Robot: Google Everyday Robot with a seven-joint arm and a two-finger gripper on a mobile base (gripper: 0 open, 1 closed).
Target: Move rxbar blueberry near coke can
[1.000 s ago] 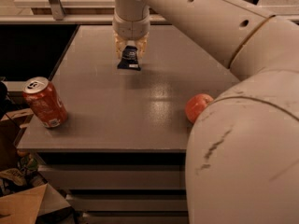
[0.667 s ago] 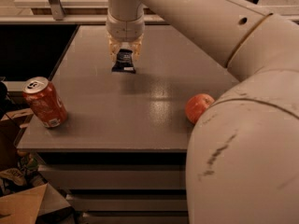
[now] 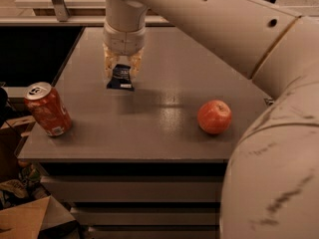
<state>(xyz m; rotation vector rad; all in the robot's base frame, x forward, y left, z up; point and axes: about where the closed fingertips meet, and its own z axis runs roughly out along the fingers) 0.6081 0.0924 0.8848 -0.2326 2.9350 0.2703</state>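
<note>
Since the earlier frames, the gripper (image 3: 121,72) had carried the rxbar blueberry (image 3: 120,78) leftward across the grey table (image 3: 164,133) and a little nearer to the camera, closing some of the gap to the coke can (image 3: 47,108). Its two pale fingers (image 3: 107,63) pointed straight down and were pinching the dark blue bar between them, one on either side of the wrapper. The bar hung upright with its printed face toward the camera. Its lower edge hung a little clear of the tabletop. A soft shadow lay on the surface to the right of it. The can stood upright near the front left corner of the table, silver top and tab showing, apart from the bar and to the left and in front of it. A red apple (image 3: 214,117) rested on the right half of the table, well apart from both the bar and the can. The robot's thick cream arm (image 3: 214,19) reached in from the upper right and filled the right side of the view. A cardboard box (image 3: 25,218) lay on the floor at the lower left, below the table edge
</note>
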